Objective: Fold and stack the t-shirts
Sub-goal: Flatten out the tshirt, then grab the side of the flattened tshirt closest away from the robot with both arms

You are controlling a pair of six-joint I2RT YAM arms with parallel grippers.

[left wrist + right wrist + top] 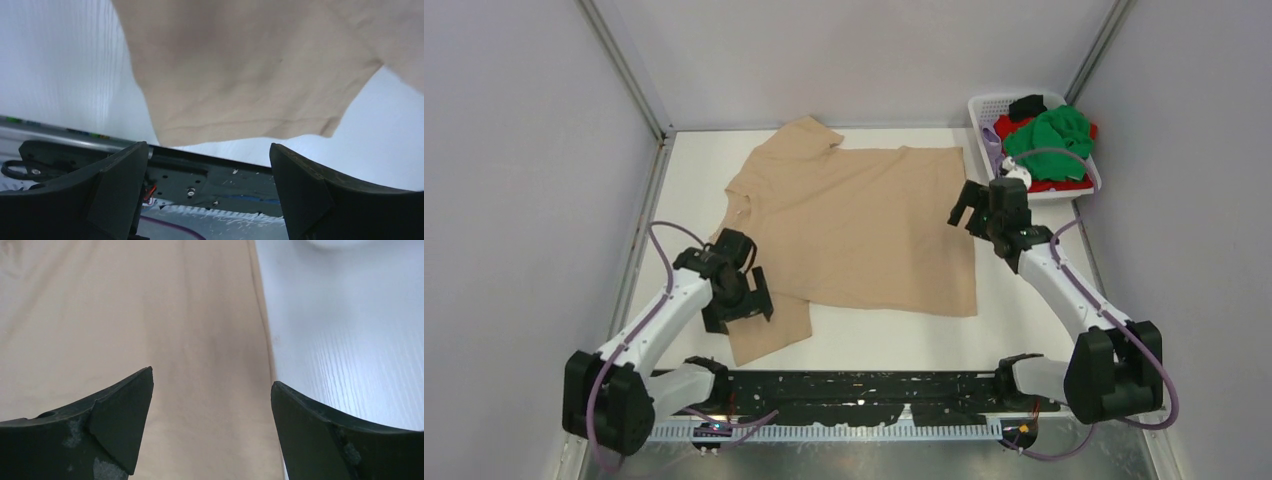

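- The tabletop point(894, 340) is white and smooth, with a faint lined grain in the right wrist view.
- The beige shirt point(864, 230) lies spread flat across the middle of the tabletop. It is turned sideways, with the collar to the left, the hem to the right, one sleeve toward the far wall and the other toward the arm bases. The cloth is soft, matte and plain, with a few shallow creases.
- A white mesh basket point(984, 105) sits at the far right corner, close beside the beige shirt. It holds a crumpled heap: a green shirt point(1049, 135) on top, a red shirt point(1064, 183) under it, a black shirt point(1027, 105) at the back and a lilac shirt point(992, 140) at the left wall.
- The right gripper point(972, 215) hangs over the shirt's hem, near its far right corner. Its black jaws are spread wide with nothing between them. In its own view the beige cloth point(125, 305) fills the left side and its straight edge runs between the jaws.
- The left gripper point(742, 308) is over the near sleeve, at the shirt's left side. Its jaws are also wide apart and hold nothing. Its wrist view shows the stitched sleeve edge point(240, 65) just beyond the fingertips.
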